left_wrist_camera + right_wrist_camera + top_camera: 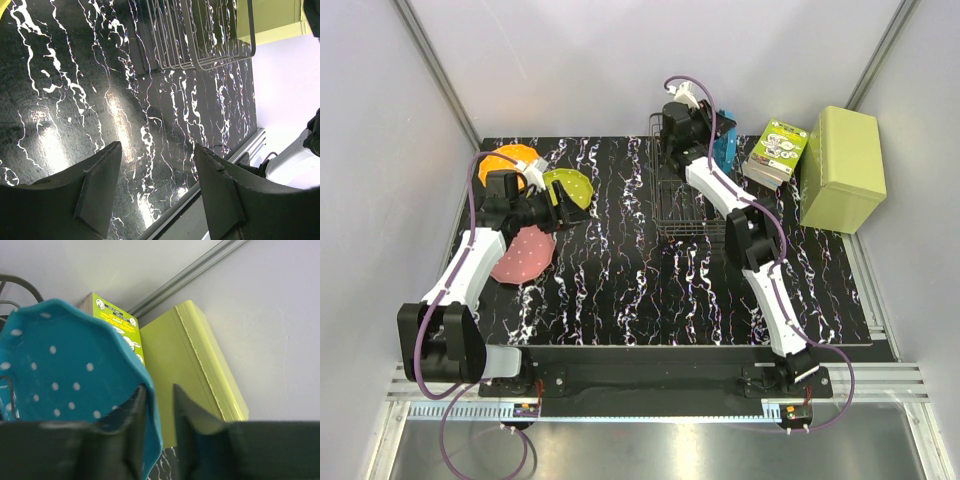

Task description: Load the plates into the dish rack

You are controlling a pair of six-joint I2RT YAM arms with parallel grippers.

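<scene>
Blue plate (725, 148) was the one being let go.

Top view: right gripper (710, 132) was out at the far right corner of the dish rack (672, 215), w/ the plate on edge at that end. Seated in a slot or only above it, couldn't tell. Other 3 lay on the table's left: orange plate (505, 160) at the back, yellow-green plate (570, 186) just beside it, pink plate (523, 255) nearer the bases. Left gripper (563, 208) sat at the yellow-green one's near edge. A green box (840, 170) and a booklet pack (777, 152) stood right of the rack.

Left wrist view: left gripper (157, 150) was spread wide, nothing btwn the fingers, only marbled table (75, 100) below. Rack wires showed well ahead.

Right wrist view: right gripper (159, 390) was opening around the blue plate's scalloped rim, a gap btwn the rim and one finger. Plate looked glossy and white-dotted, a thin rack wire crossing its lower left. My read for the step: leave it on edge, finish opening the fingers, then back off clear of the rim. Fingers were still around the rim, so a knock could prob. twist it; go slow.
</scene>
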